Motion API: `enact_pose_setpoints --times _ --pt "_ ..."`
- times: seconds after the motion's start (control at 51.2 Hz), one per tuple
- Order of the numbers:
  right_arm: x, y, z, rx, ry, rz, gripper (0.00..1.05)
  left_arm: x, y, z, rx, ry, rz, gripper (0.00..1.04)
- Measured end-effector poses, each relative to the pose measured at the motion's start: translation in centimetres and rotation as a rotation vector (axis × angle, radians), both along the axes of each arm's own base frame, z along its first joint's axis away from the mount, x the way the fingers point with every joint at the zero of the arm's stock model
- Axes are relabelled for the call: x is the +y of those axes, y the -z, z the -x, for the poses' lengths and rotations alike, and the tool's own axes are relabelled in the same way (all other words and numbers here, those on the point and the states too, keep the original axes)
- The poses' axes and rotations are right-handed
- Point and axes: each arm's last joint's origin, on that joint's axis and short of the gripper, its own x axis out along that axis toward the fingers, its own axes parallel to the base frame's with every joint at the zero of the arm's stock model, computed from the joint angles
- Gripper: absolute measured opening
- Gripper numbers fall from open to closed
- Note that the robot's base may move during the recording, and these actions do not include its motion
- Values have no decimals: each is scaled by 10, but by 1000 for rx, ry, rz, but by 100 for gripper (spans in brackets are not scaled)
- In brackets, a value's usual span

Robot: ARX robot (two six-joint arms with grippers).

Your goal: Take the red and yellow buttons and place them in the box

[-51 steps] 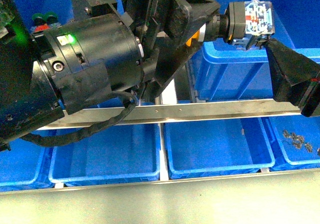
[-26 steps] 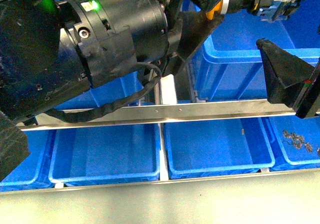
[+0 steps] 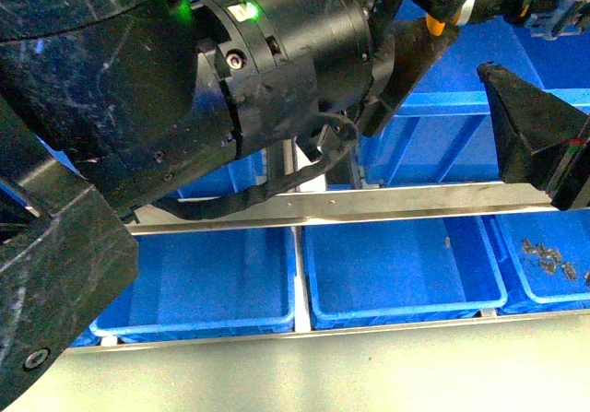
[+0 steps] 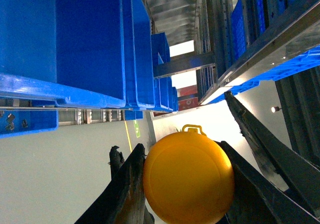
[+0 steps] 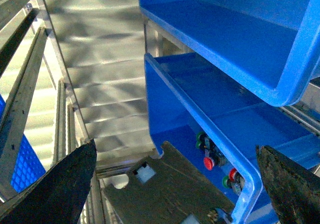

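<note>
My left gripper [image 4: 187,184] is shut on the yellow button [image 4: 187,179], whose round cap fills the space between the two black fingers. In the front view the left arm fills the upper left. Its gripper [image 3: 461,6] holds the button [image 3: 433,23] at the top edge, above a thick-rimmed blue crate [image 3: 442,108]. I cannot tell whether that crate is the box. My right gripper [image 5: 172,186] is open and holds nothing. Beyond it a blue crate [image 5: 200,103] holds red buttons [image 5: 208,162] among green-capped ones [image 5: 200,136]. One right finger [image 3: 530,131] shows at the right.
Shallow blue bins [image 3: 396,264] sit in a row on the lower shelf behind a metal rail [image 3: 369,205]. The rightmost bin holds small metal parts [image 3: 548,257]. Another blue crate [image 5: 225,28] sits beside the one with the buttons.
The left arm has swung up and to the right with the yellow button and now covers much more of the front view. The right finger has barely moved.
</note>
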Motion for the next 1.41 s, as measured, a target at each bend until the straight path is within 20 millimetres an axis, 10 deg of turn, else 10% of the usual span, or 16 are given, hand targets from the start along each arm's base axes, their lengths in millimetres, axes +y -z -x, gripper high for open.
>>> enact_pose_setpoints --times 0.449,0.722,0.937,1.308,1.405 --pt "1 -4 -3 -18 -4 24 97 -4 7 1 20 9 -10 33" --pt "5 -4 -4 -16 -8 70 42 -4 6 1 34 8 11 33" --pt "6 -4 -4 -16 -6 72 39 -4 6 1 58 8 28 34" --pt "7 -7 -6 -26 10 91 39 -4 6 1 69 -1 35 100" --pt "8 -8 -8 -22 18 101 39 -4 6 1 71 0 37 95"
